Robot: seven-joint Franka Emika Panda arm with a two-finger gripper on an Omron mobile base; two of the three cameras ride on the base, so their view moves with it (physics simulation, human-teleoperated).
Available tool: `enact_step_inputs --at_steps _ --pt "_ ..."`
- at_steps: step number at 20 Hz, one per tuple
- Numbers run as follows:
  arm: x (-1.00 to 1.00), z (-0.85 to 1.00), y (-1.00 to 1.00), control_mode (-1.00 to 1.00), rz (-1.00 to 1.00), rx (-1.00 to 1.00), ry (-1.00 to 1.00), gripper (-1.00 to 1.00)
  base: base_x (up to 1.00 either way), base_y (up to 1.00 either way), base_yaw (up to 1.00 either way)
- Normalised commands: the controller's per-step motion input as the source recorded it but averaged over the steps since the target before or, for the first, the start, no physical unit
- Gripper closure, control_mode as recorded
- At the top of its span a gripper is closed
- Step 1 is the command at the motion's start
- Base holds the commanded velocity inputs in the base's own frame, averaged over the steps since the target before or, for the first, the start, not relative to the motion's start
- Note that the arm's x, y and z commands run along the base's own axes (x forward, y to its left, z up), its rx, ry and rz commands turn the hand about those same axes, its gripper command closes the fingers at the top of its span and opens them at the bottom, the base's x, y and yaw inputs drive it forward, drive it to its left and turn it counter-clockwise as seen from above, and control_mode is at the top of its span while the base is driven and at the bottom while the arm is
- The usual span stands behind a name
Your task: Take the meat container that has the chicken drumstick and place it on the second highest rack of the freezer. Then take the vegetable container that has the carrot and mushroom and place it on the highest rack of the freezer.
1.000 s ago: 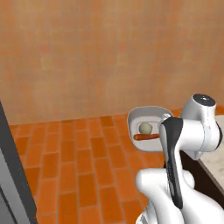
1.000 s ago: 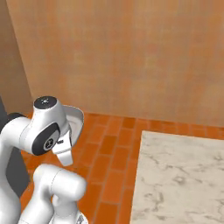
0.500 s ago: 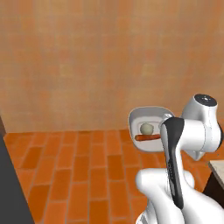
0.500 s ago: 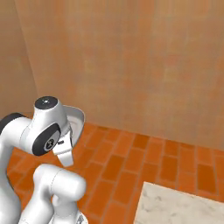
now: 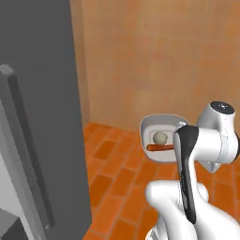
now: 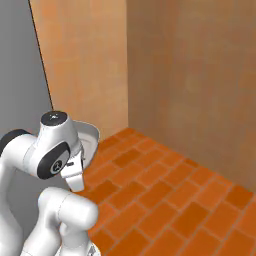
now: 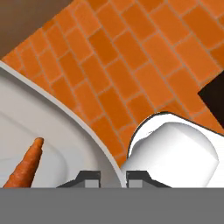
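Pincer: the two dark finger tips of the gripper stand close together, pinched on the rim of the shallow white vegetable container, one tip on each side of the wall.
Container: carried in the air in front of the white arm, above the orange brick floor.
Carrot: thin long orange carrot lies flat in the container, just inside from the pincer.
Mushroom: small pale cream mushroom sits just beside the carrot, on its far side.
Freezer: tall grey panel with a long bar handle, well off to the pincer's left; probably its door, though the interior is hidden.
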Motion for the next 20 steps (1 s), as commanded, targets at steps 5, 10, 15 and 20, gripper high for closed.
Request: enact_step_inputs --at_steps 5,10,15,20 --pt "0.0 0.0 0.0 1.0 0.0 0.0 0.0 1.0 -0.3 0.0 0.96" --pt "0.0 0.0 0.0 1.0 0.0 0.0 0.0 1.0 -0.34 -0.12 0.93" --pt "0.0 0.0 0.0 1.0 0.0 0.0 0.0 1.0 0.48 -0.89 0.42" --pt "0.0 0.0 0.0 1.0 0.0 0.0 0.0 1.0 0.0 -0.19 0.77"
